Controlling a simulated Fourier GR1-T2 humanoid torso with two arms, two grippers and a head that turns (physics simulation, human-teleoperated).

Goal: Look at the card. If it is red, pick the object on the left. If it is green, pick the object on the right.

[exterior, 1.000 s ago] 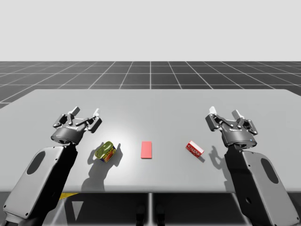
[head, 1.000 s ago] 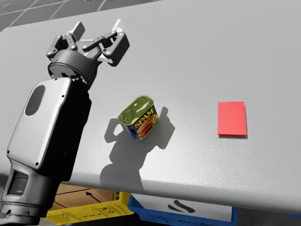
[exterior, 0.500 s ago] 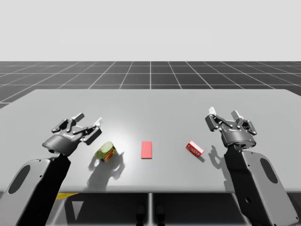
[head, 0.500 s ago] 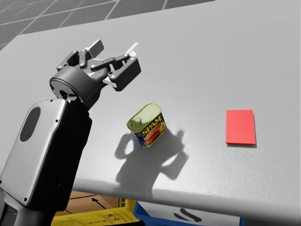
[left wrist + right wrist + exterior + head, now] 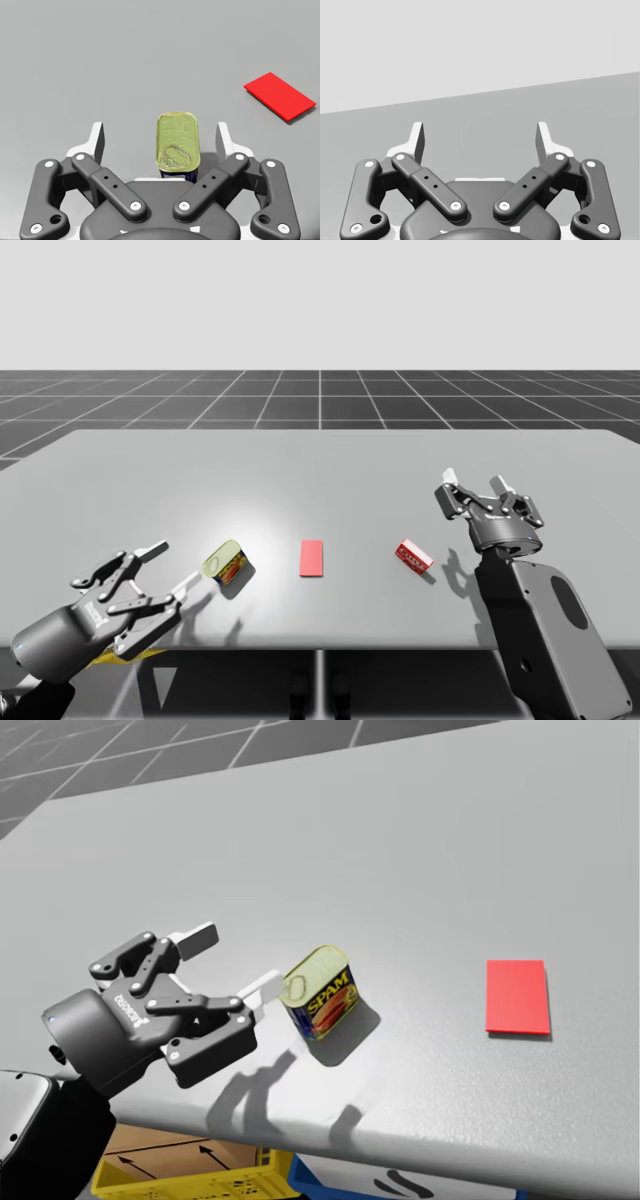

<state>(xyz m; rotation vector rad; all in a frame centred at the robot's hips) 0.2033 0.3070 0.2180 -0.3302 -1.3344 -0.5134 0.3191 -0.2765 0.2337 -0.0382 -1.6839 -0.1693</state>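
Note:
The red card point(image 5: 312, 558) point(image 5: 518, 997) point(image 5: 280, 96) lies flat at the table's middle. Left of it a blue rectangular can with a yellow-green lid point(image 5: 226, 562) point(image 5: 322, 992) point(image 5: 178, 142) lies on the table. To the card's right sits a small red box point(image 5: 413, 556). My left gripper point(image 5: 170, 567) point(image 5: 230, 960) point(image 5: 160, 137) is open, low near the table's front left, pointing at the can. The can sits just ahead, centred between the fingers, untouched. My right gripper point(image 5: 477, 480) point(image 5: 480, 137) hangs open beyond and right of the red box, holding nothing.
The grey table point(image 5: 330, 470) has its front edge close under my left hand. Below that edge stand a yellow crate point(image 5: 190, 1182) and a blue bin point(image 5: 320, 1175).
My left arm has swung back toward the table's front left and dropped low, its open gripper now facing the can. My head has turned a little. The right arm has not moved.

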